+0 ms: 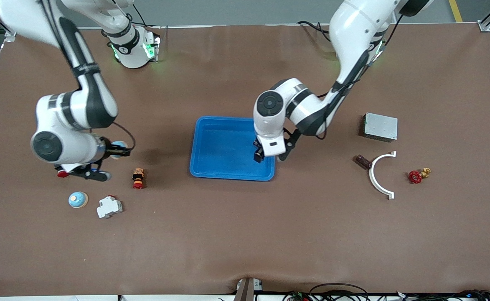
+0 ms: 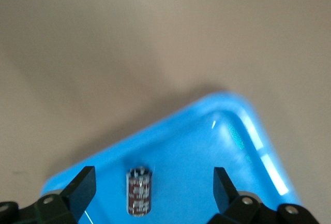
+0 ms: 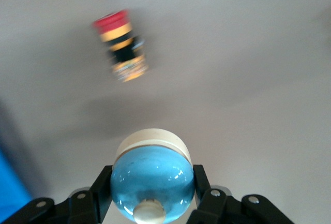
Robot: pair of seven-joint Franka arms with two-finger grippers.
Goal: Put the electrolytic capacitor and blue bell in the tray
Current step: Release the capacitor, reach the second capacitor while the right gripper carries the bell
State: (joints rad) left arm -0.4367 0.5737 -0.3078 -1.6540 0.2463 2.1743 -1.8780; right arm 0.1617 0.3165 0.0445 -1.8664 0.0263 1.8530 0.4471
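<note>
Already the electrolytic capacitor [image 2: 139, 191] lay in the tray [image 1: 211, 125] under the wide left gripper [image 2: 154, 189]; the right gripper [image 3: 153, 189], clasping the blue bell [image 3: 152, 181], hung over the bench [image 1: 245, 234] toward the right arm's end, well apart from the tray.

At the centre of the frame, the left gripper [image 1: 258, 157] is hovering over a lower corner of the tray [image 1: 219, 125]. At mid-height toward the right arm's end, the right gripper [image 1: 121, 150] is gripping a blue bell [image 1: 118, 145]. A second blue bell [image 1: 78, 200] is lying lower in the frame.
</note>
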